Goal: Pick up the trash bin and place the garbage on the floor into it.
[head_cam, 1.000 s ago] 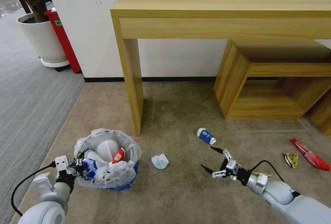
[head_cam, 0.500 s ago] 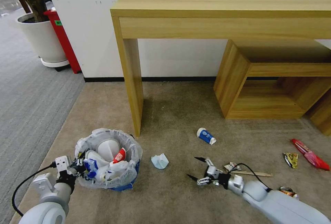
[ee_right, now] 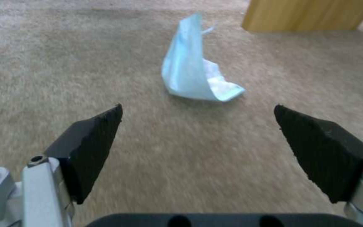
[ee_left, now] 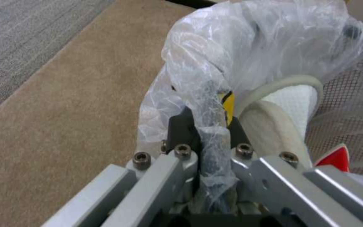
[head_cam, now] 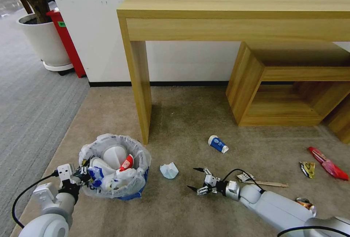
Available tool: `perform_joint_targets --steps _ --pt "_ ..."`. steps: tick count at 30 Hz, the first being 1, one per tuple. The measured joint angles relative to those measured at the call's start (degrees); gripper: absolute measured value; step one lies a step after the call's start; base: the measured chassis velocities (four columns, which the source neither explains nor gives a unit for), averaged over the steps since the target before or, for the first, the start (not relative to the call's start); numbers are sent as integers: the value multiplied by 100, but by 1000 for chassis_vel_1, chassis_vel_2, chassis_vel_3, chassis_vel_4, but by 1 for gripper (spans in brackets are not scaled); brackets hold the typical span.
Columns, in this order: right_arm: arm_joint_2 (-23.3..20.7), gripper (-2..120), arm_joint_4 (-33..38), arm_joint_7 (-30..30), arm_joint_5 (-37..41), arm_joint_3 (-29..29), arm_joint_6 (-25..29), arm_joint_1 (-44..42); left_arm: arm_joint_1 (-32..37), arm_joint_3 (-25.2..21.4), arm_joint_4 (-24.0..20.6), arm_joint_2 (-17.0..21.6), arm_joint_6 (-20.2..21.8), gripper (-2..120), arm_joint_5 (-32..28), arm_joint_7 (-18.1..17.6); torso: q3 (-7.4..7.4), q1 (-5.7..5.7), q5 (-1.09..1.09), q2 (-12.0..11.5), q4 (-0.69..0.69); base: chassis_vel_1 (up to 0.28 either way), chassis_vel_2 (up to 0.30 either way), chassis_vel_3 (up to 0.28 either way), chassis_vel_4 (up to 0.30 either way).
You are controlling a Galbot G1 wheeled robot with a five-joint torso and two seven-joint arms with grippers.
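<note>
The blue trash bin [head_cam: 141, 181], lined with a white bag [ee_left: 215, 53], stands on the beige floor [head_cam: 182, 120]. My left gripper [head_cam: 82, 173] is shut on its bagged rim [ee_left: 211, 138]. Inside lie white slippers [head_cam: 113, 154] and a red-white carton [head_cam: 126, 163]. My right gripper [head_cam: 190, 178] hovers open, low over the carpet, just right of a crumpled pale-blue face mask. That mask [ee_right: 194, 75] lies ahead of the spread fingers [ee_right: 93, 142]. More garbage lies to the right: a blue-white cup [head_cam: 218, 144], a wooden stick [head_cam: 272, 184], a crushed can [head_cam: 304, 203], yellow [head_cam: 307, 168] and red [head_cam: 328, 164] wrappers.
A wooden desk leg [head_cam: 140, 94] stands just behind the bin. A low wooden shelf unit [head_cam: 251, 84] sits at the back right. A tall red bin [head_cam: 67, 43] and a potted plant [head_cam: 43, 40] stand far left on grey striped carpet [head_cam: 29, 102].
My right arm has swung left and lower, bringing its open gripper close to the crumpled mask. The left gripper keeps its hold on the bin.
</note>
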Motion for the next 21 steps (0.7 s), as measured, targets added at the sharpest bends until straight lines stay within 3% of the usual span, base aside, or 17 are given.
perform_joint_targets --steps 11,21 --pt "871 90 -607 8 63 -401 -24 278 -10 -2 -3 58 -65 3 -77 32 0 0 0 0 1 0 0 0 0" --pt "1224 87 -1117 9 12 -416 -70 366 3 29 -27 29 -98 3 -86 90 0 0 0 0 0 0 0 0 0"
